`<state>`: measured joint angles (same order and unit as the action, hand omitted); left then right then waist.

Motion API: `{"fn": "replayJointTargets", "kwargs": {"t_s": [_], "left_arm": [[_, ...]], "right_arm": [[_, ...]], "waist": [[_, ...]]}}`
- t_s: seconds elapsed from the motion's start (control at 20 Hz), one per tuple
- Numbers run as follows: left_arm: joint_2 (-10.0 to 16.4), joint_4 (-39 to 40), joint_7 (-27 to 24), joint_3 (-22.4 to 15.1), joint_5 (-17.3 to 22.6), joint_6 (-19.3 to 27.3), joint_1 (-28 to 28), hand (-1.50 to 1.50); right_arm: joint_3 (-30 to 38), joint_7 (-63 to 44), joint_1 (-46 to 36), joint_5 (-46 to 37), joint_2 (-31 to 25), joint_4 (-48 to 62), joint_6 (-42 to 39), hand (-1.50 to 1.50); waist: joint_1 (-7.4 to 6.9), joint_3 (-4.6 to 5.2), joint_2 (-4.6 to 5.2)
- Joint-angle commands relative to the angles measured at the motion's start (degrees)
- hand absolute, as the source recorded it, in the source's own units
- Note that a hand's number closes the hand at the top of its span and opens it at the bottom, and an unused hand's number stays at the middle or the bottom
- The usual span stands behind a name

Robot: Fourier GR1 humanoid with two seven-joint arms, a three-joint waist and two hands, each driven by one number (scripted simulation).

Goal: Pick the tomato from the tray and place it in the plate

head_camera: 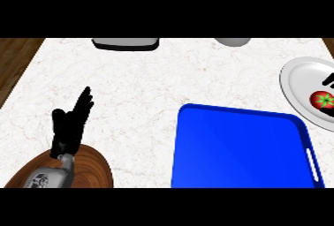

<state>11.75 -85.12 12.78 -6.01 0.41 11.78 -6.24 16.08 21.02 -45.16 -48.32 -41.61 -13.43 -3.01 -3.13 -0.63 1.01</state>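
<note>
Showing 1 tomato (323, 100) sitting on white plate (303, 73), far right, off blue tray (241, 150), delivering seemingly done; glimpsing right hand (330, 80) beside it, grip impossible to tell; showing left hand (68, 128) resting open lower left, unneeded.

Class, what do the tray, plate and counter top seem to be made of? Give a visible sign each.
Tray: likely plastic, uniform glossy blue with soft sheen. Plate: perhaps glazed ceramic, smooth white. Counter top: looks like marble, white with faint veins.
</note>
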Motion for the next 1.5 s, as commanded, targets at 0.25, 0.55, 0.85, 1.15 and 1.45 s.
{"fn": "replayJointTargets", "kwargs": {"t_s": [0.25, 0.55, 0.85, 1.15, 1.45], "left_arm": [[-1.49, 1.94, -0.12, -0.70, -0.97, 0.83, 1.62, 0.00], [-2.48, -0.60, 0.63, -2.05, -1.78, 1.73, 3.31, 0.00], [-4.23, 2.25, 0.16, -2.15, -2.30, 2.56, 1.42, 0.00], [-1.40, 1.05, 1.90, -0.27, -0.77, -0.26, 0.13, 0.00], [-2.96, 3.73, -2.49, -0.50, -1.24, 0.06, 2.22, 0.00]], "right_arm": [[7.07, 16.74, -1.24, 7.71, -2.12, 2.87, -7.55, -1.50], [19.62, 18.57, -2.48, 20.63, -4.04, 6.32, -15.86, -1.50], [21.57, 18.31, -1.23, 22.98, -8.96, 7.73, -26.19, -1.50], [21.40, 23.16, 3.30, 23.61, -7.56, 5.98, -28.80, -1.50], [20.76, 25.04, 4.91, 23.77, -4.75, 4.19, -26.18, -1.50]], "waist": [[0.67, 0.26, 0.27], [0.95, 0.26, -0.07], [0.59, 0.25, 0.46], [0.58, 0.20, 0.34], [0.36, 0.24, 0.34]]}}
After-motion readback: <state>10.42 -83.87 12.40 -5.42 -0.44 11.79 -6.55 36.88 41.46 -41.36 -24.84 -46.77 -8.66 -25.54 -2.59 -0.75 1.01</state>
